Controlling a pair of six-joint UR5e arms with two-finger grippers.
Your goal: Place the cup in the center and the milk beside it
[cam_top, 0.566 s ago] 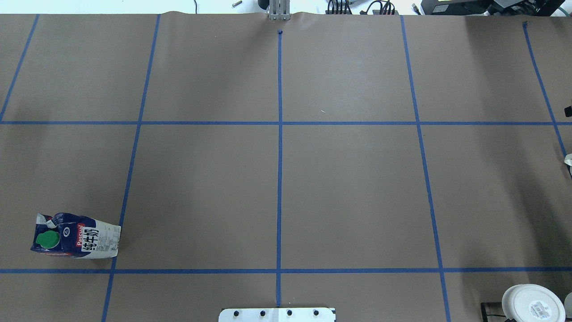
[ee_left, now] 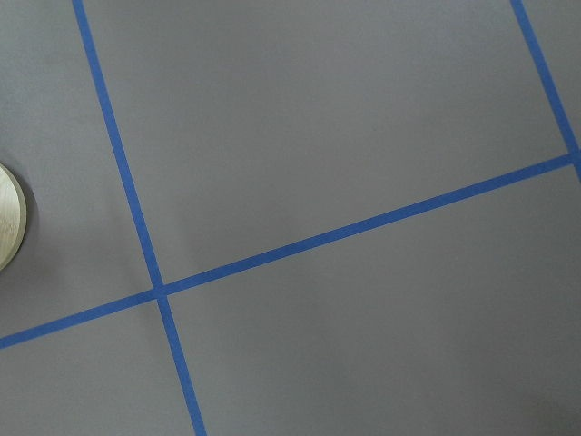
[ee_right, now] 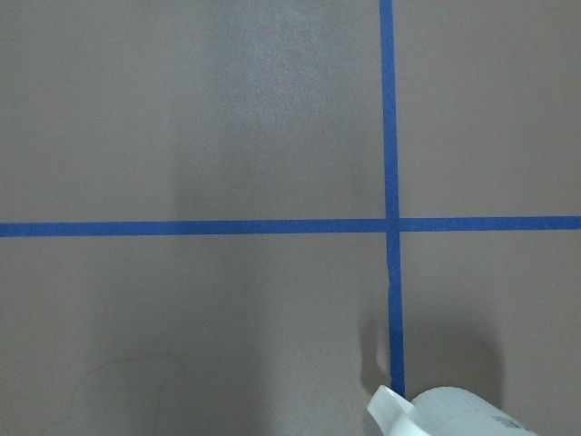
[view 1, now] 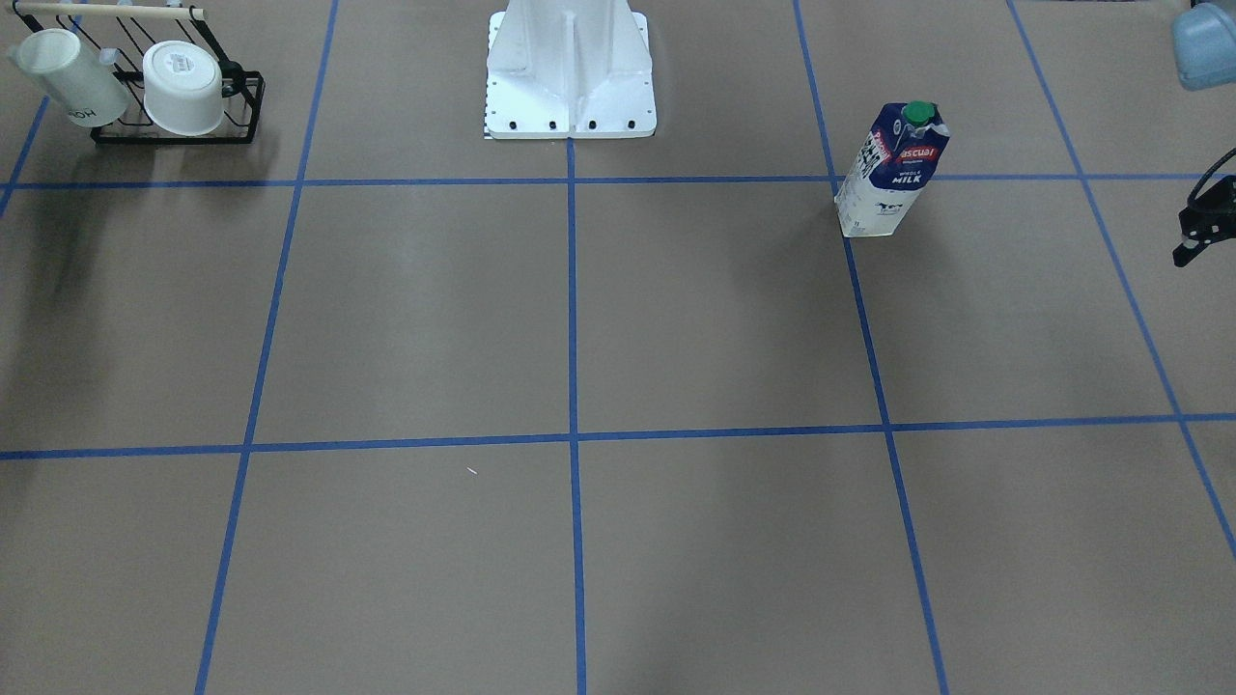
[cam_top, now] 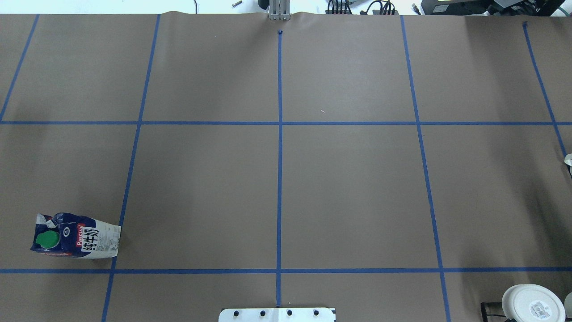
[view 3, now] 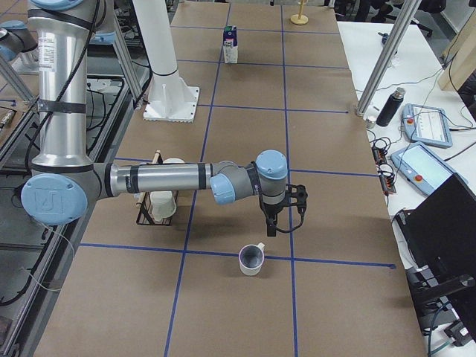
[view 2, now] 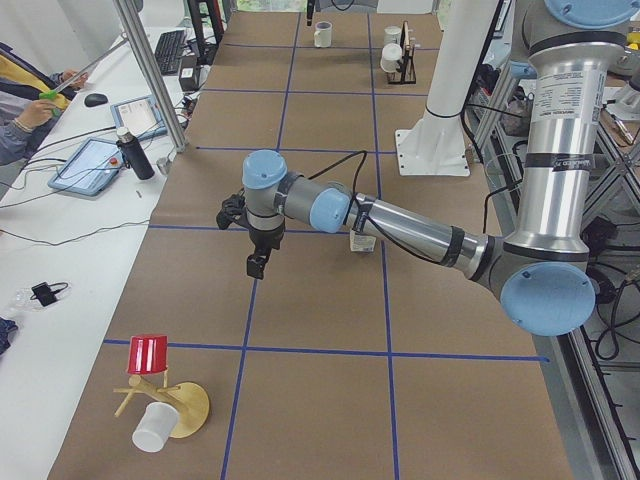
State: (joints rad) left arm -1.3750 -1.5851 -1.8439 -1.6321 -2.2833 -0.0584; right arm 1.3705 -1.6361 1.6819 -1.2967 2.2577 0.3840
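Note:
The cup (view 3: pixel 251 258), a small white mug with a dark inside, stands upright at the table's right end. Its side and handle show at the bottom of the right wrist view (ee_right: pixel 454 413). My right gripper (view 3: pixel 271 224) hangs just above and beyond it, not touching; I cannot tell whether it is open. The milk (cam_top: pixel 76 236) stands upright at the near left, also in the front view (view 1: pixel 893 174). My left gripper (view 2: pixel 257 264) hovers over the table's left end, apart from the milk; its state is unclear. The center (cam_top: pixel 280 123) is a bare tape crossing.
A black wire rack (view 1: pixel 174 135) with two white cups lies near the robot's right, beside the white base plate (view 1: pixel 570 116). A wooden stand (view 2: pixel 185 405) with a red cup and a white cup sits at the left end.
A dark part of the right gripper at the overhead view's right edge has gone out of that view. The milk has not moved.

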